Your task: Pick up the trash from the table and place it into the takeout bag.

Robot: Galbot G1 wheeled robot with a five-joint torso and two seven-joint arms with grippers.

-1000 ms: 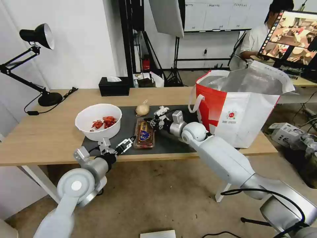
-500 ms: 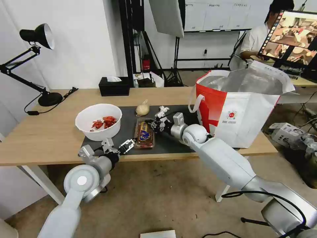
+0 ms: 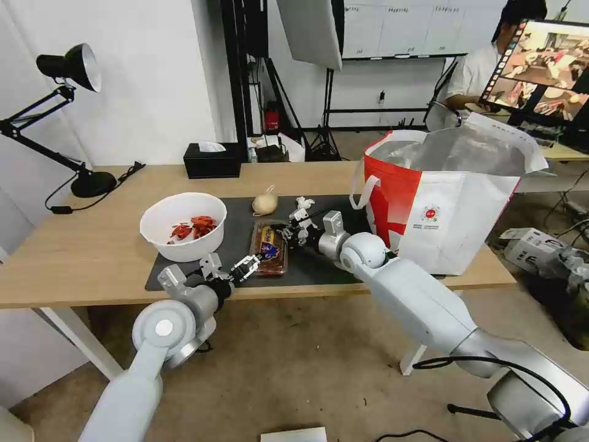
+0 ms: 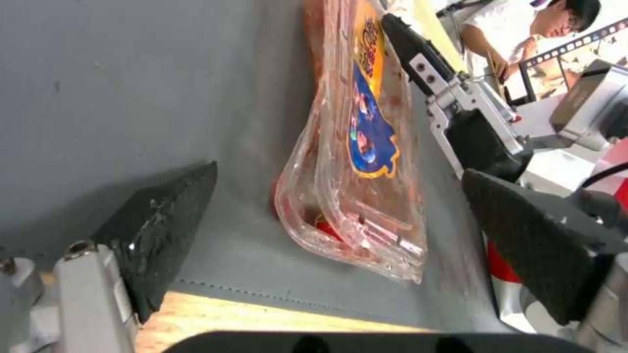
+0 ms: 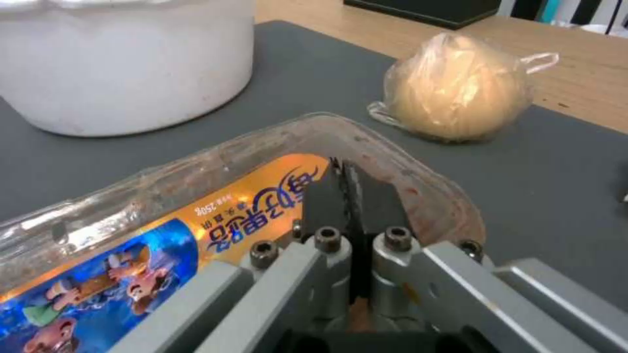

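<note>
Clear plastic tray [image 3: 268,248] lies on mat, bag [image 3: 442,202] right. Right gripper [image 5: 347,196] jaws together on tray's far edge; left gripper [image 4: 340,230] jaws apart near end. Flimsy lid may slip or spill scraps.

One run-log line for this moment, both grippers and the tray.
left gripper: open, at clear tray near end | right gripper: shut at tray's far-right edge | tray: on mat | takeout bag: upright, open

Bright, even room light; the head view bows at its edges. Soft shadows on the bench [image 3: 80,258]. Left wrist close-up slightly blurred; glare on the plastic tray [image 4: 353,162].
</note>
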